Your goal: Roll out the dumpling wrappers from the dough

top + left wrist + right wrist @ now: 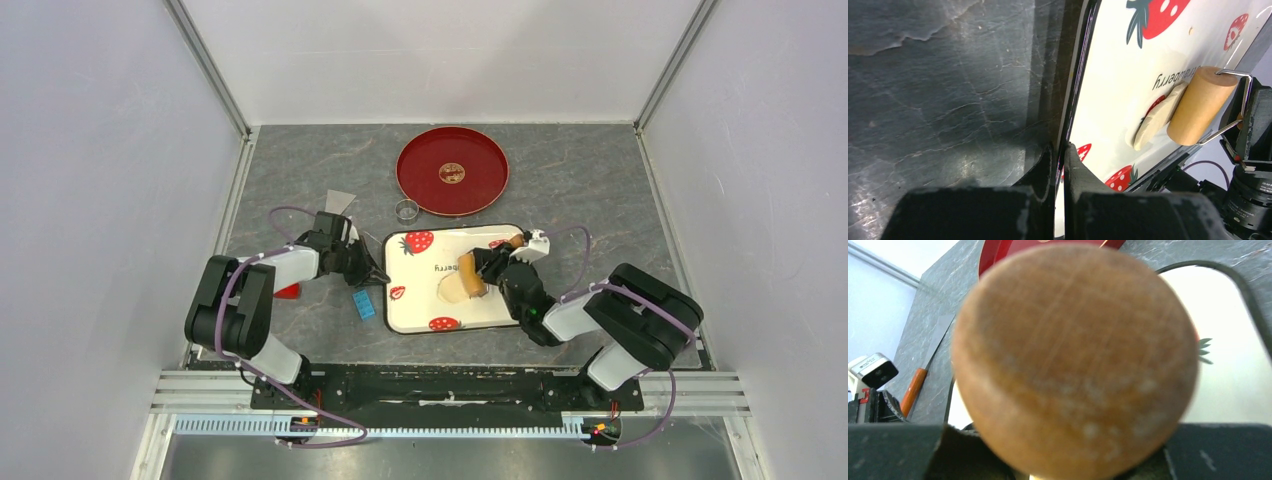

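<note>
My left gripper (380,276) is pinched tight on the black left rim of the strawberry-print tray (415,305). My right gripper (498,264) clasps the wooden roller (469,272), whose drum rests against the dumpling wrapper (450,289), a pale dough disc lying mid-tray.

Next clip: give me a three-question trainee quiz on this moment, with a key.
1. True or false: the left end effector is shut on the rim of the strawberry tray.
2. Which end effector holds the wooden roller? A) left B) right C) neither
3. Short answer: what on the tray does the roller touch?

Key: 1 true; 2 B; 3 the dough disc.
</note>
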`<state>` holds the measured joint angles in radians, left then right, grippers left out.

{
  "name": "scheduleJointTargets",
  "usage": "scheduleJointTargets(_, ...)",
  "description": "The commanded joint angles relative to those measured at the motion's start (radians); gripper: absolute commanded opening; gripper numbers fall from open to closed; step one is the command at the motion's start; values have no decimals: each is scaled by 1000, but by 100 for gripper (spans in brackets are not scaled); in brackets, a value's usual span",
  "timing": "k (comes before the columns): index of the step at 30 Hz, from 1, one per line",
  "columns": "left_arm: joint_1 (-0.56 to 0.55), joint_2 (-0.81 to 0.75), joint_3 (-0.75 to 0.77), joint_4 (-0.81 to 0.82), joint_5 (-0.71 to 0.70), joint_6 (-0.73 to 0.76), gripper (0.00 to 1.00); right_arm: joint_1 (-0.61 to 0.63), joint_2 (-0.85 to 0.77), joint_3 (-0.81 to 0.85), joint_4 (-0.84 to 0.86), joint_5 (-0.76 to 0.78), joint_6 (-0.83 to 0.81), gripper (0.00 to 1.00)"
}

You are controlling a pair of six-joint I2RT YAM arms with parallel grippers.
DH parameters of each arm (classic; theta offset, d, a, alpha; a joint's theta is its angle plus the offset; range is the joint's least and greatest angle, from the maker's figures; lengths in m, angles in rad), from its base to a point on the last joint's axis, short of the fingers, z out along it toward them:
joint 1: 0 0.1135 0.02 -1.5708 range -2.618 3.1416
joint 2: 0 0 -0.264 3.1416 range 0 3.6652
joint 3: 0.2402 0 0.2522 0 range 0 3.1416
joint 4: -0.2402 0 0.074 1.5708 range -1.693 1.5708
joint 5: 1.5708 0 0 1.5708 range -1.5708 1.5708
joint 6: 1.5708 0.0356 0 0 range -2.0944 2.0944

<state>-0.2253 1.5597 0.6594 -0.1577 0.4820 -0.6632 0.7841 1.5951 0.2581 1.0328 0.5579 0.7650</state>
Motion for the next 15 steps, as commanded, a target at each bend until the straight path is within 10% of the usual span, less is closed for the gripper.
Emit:
scheduleJointTargets(1,70,-23,-3,-88,-184,7,2,-27,54,-131,-521,83,-137,0)
scheduleJointTargets(15,68,53,17,-43,-89,32,2,-52,-259,-38,-621,-29,-227,0)
